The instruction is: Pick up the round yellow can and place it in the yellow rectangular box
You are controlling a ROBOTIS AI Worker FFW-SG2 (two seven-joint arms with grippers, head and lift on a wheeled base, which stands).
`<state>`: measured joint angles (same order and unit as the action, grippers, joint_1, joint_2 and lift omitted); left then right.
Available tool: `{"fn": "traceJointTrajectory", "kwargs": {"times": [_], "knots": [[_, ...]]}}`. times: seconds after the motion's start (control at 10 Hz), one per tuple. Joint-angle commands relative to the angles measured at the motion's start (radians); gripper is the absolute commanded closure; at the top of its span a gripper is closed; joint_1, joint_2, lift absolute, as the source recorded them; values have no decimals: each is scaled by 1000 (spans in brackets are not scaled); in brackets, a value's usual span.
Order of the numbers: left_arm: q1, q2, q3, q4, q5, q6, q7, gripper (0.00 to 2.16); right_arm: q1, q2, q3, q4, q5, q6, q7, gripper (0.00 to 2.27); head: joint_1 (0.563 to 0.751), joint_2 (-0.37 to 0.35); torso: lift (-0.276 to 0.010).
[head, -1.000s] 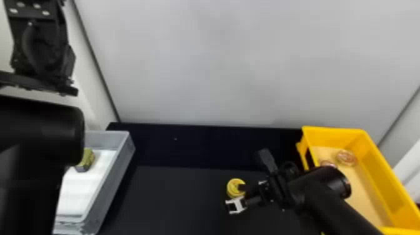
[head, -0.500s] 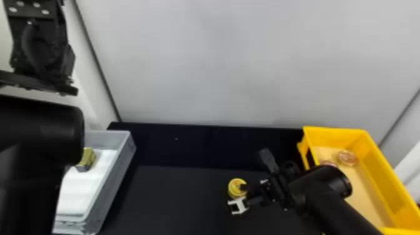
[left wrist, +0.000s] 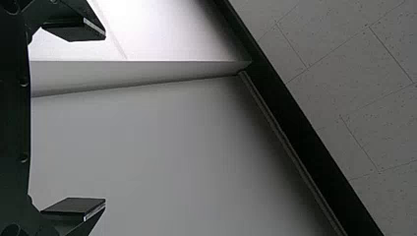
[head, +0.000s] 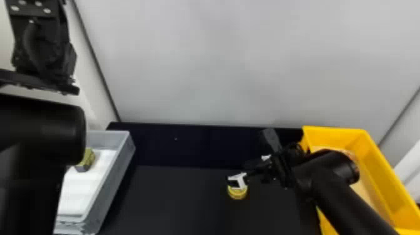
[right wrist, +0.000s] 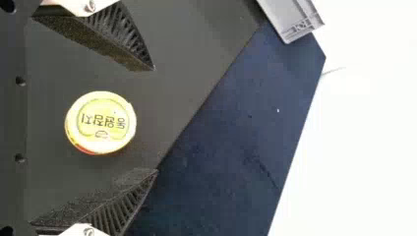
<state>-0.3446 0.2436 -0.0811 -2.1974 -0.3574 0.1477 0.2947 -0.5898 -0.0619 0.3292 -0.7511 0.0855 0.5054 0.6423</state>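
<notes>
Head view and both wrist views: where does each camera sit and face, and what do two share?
Head view: on the head, facing forward and down over the black table; left arm, right arm.
Left wrist view: left wrist, facing wall and ceiling tiles; open left claw.
Right wrist view: right wrist, angled down at the table; open right claw.
Head and right wrist views share the yellow can.

Right gripper [head: 242, 173] reaching low, jaws apart; left arm [head: 40, 134] raised, jaws spread.
</notes>
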Motion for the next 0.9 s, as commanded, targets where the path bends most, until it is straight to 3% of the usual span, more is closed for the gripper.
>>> {"fn": "traceJointTrajectory", "kwargs": {"times": [0.0, 0.3, 0.8], "knots": [[-2, -1, 0, -1, 0, 0, 0, 88, -2, -1, 18, 12, 17, -13, 1, -1, 663, 54, -10], [-1, 0, 1, 1, 0, 0, 0, 88, -28, -3, 74, 62, 57, -50, -36, -1, 663, 54, -10], [-1, 5, 1, 1, 2, 0, -2, 88, -39, -6, 65, 125, 79, -77, -68, -1, 663, 54, -10]]}}
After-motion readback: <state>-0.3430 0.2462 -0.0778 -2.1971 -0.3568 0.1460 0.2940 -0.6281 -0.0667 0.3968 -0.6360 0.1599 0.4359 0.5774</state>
